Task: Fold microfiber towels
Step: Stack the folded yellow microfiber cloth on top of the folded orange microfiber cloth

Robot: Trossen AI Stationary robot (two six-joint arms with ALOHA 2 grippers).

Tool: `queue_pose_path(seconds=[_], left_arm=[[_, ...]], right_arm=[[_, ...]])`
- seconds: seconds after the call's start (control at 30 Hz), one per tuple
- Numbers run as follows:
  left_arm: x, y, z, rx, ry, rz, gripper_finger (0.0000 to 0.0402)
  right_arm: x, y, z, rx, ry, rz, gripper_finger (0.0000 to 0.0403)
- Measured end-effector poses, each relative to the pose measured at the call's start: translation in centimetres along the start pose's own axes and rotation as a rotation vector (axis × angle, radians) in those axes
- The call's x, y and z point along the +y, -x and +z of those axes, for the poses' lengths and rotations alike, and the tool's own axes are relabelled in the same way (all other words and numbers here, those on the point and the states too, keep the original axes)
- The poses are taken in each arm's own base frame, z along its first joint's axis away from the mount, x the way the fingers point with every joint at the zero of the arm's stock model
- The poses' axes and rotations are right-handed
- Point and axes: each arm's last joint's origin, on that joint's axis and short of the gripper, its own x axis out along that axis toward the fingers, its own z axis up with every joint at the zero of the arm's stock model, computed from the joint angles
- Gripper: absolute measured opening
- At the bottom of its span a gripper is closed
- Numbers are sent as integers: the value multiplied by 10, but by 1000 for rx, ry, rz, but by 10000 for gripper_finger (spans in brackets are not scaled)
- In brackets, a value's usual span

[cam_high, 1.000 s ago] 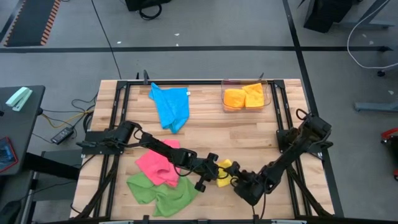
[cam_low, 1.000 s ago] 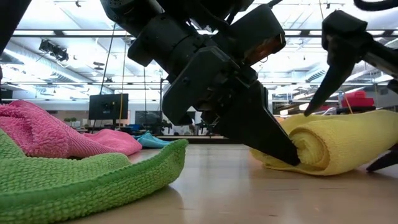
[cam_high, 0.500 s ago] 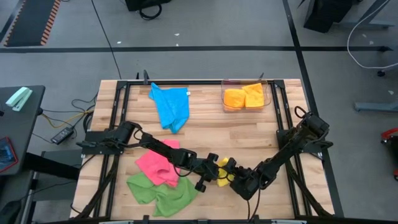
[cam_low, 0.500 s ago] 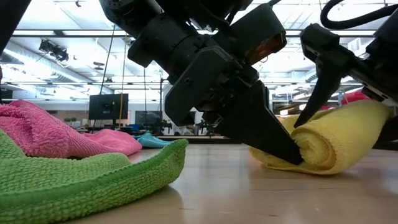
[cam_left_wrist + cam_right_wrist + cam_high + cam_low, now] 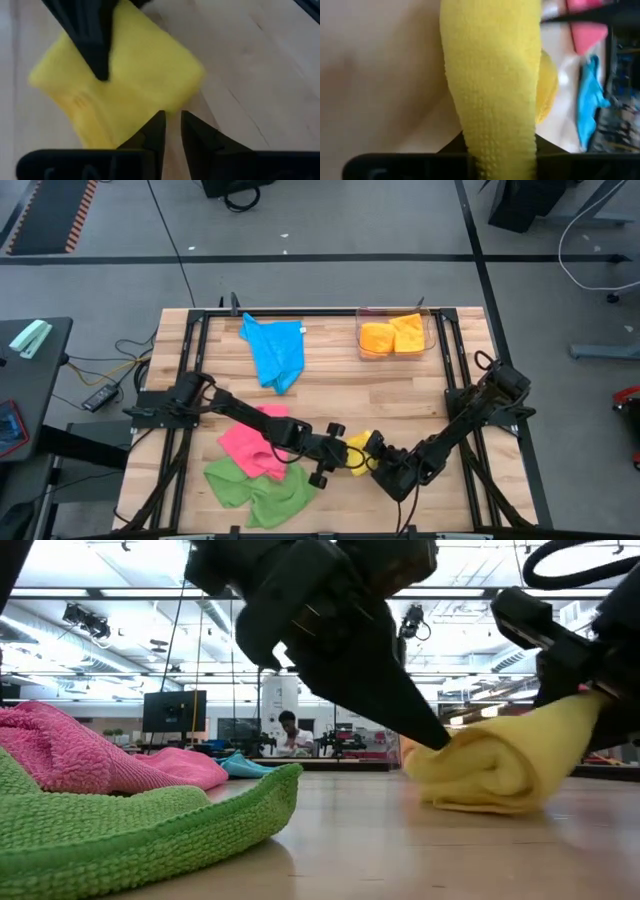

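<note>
Yellow towel [image 5: 362, 448] bunched on wooden table [image 5: 400, 395], near front edge, between both grippers. Right gripper [image 5: 385, 468] just right of yellow towel, fingers closed on its fold; cloth fills gap between them in right wrist view [image 5: 495, 90]. Left gripper [image 5: 340, 457] just left of yellow towel, fingertips [image 5: 156, 131] narrowly parted, nothing between them, tips at towel's edge. Pink towel [image 5: 252, 444] and green towel [image 5: 255, 488] left of yellow towel. Blue towel [image 5: 275, 352] well behind. Orange towels [image 5: 392, 335] in clear bin [image 5: 430, 330].
</note>
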Motion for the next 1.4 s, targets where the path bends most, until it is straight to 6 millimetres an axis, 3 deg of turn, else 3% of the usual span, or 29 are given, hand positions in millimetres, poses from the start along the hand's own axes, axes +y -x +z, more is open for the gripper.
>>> queue_pose_path(seconds=[0.3, 0.73, 1.03, 1.4], left_arm=[[-4, 5, -3, 62, 13, 12, 48], [-4, 5, -1, 37, 40, 17, 17], [-1, 5, 4, -10, 47, 25, 19], [7, 5, 3, -9, 60, 37, 15]], right_arm=[[-13, 12, -12, 77, -36, -56, 48], [-49, 49, -45, 201, -115, -108, 47], [-98, 53, -81, 335, -296, -226, 47], [-163, 44, -141, 579, -330, -347, 47]])
